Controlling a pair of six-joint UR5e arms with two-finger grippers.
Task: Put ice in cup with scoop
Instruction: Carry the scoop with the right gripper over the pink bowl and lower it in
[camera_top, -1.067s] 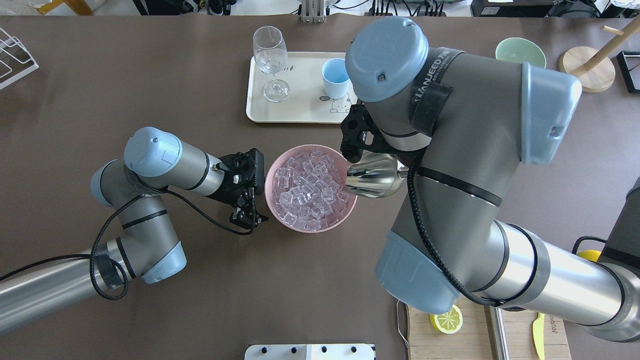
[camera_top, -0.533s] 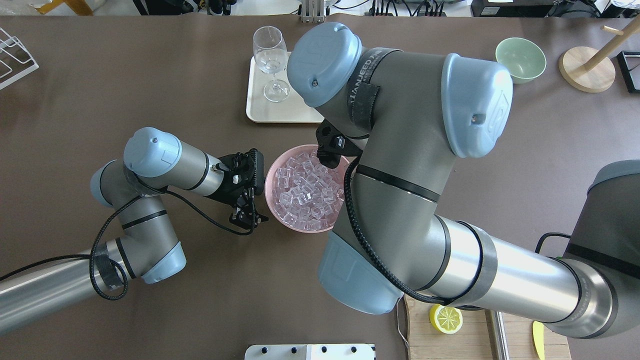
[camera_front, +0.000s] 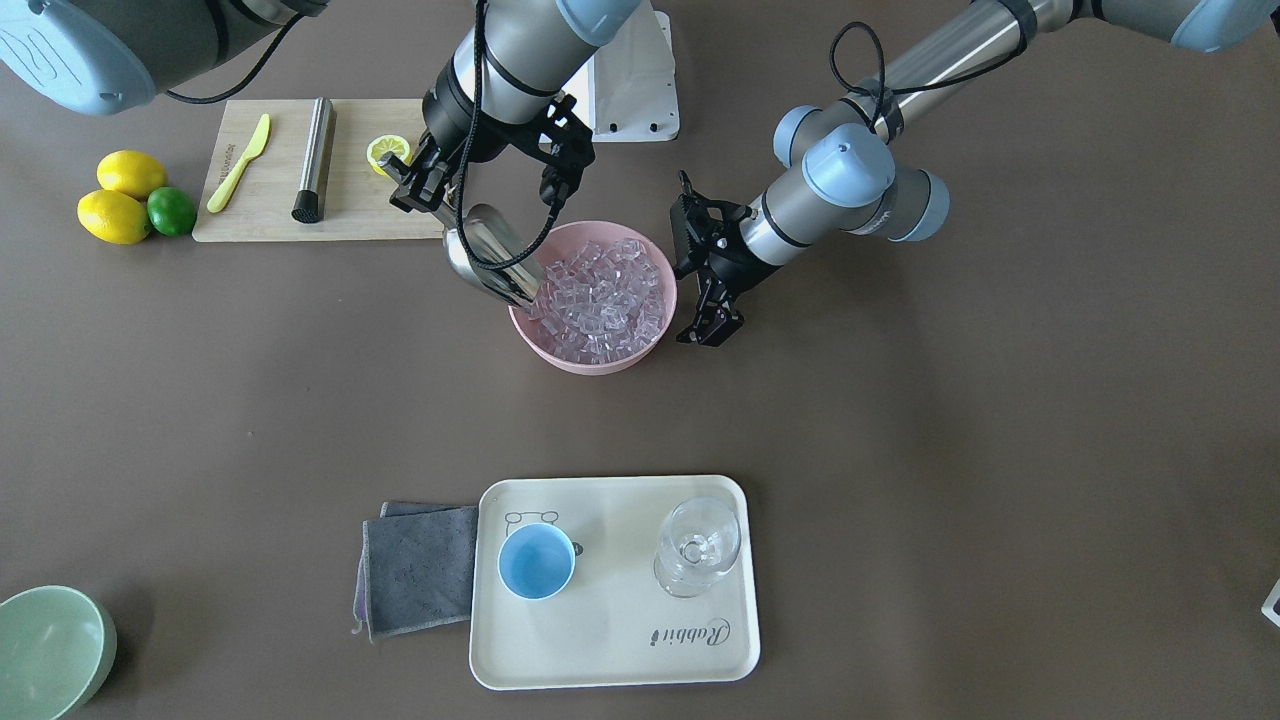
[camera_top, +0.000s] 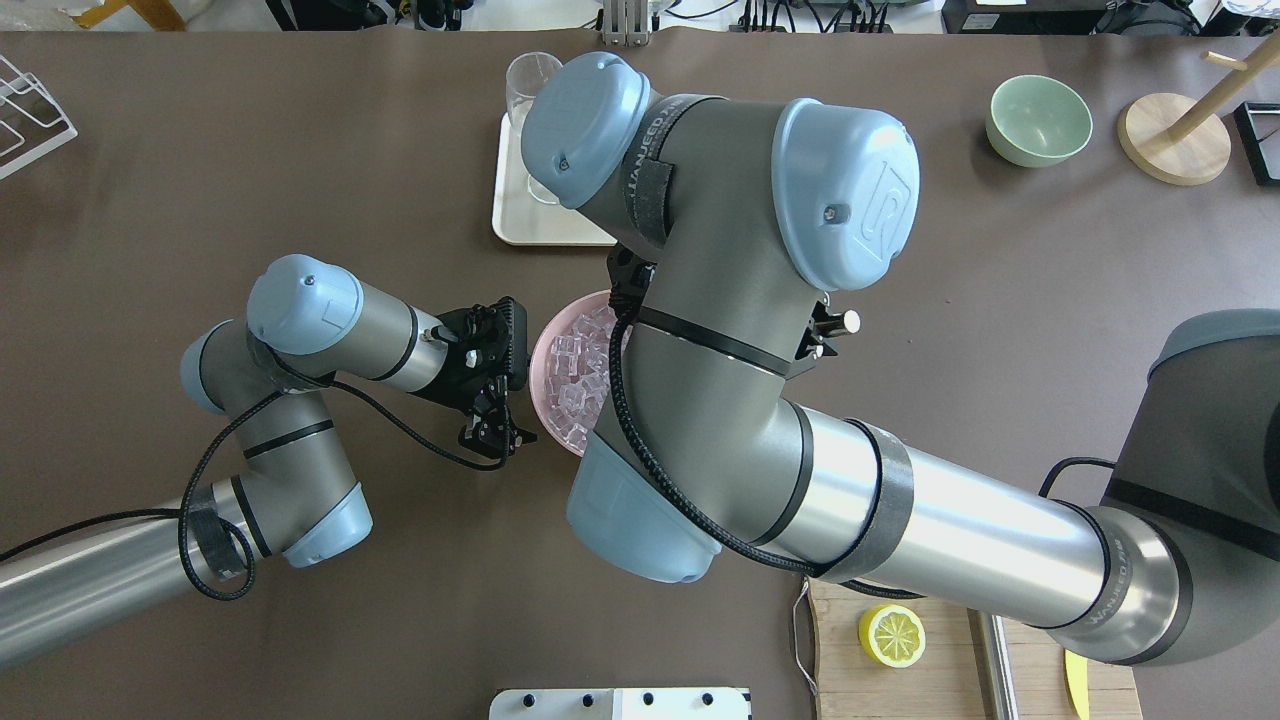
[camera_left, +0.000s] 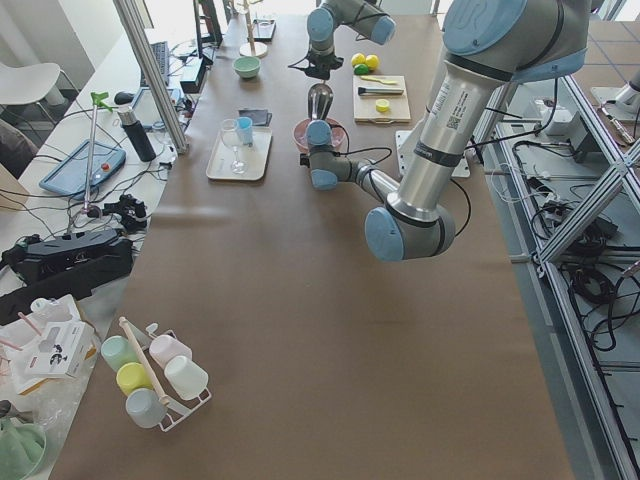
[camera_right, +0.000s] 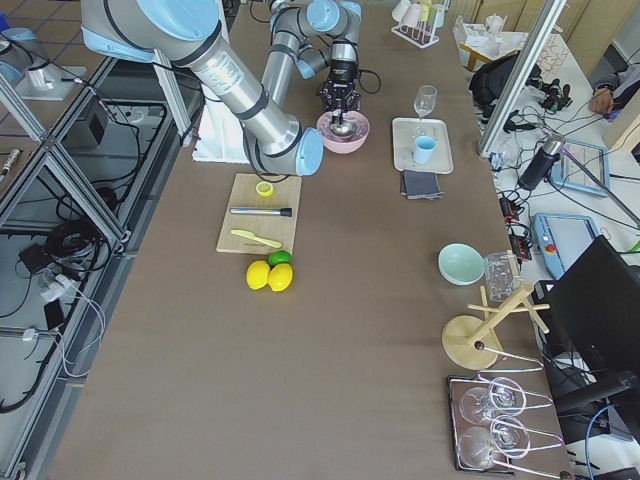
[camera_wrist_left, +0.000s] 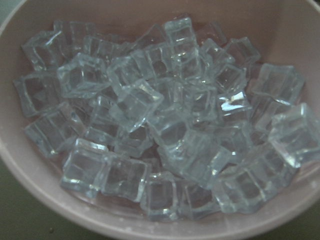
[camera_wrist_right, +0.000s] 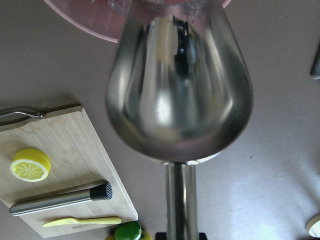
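Observation:
My right gripper (camera_front: 440, 205) is shut on the handle of the silver scoop (camera_front: 490, 255). The scoop tilts down, its mouth over the rim of the pink bowl (camera_front: 590, 362) and among the ice (camera_front: 600, 295). The right wrist view shows the trough's inside (camera_wrist_right: 180, 90), which is empty. My left gripper (camera_front: 708, 328) is wide open and empty, beside the bowl's other side without touching it. Its camera looks onto the ice (camera_wrist_left: 165, 125). The light-blue cup (camera_front: 537, 561) stands empty on the cream tray (camera_front: 610, 650). In the overhead view my right arm hides the cup and most of the bowl (camera_top: 540, 360).
A stemmed glass (camera_front: 697, 545) shares the tray, with a grey cloth (camera_front: 420, 570) beside it. A cutting board (camera_front: 360, 215) holds a lemon half, a yellow knife and a steel cylinder (camera_front: 313, 158). Lemons and a lime (camera_front: 172, 212) lie nearby. A pale-green bowl (camera_top: 1038, 120) sits far right.
My right arm has swung left over the bowl, carrying the scoop from outside the rim into the ice. It now hides the cup in the overhead view. The left arm has not moved.

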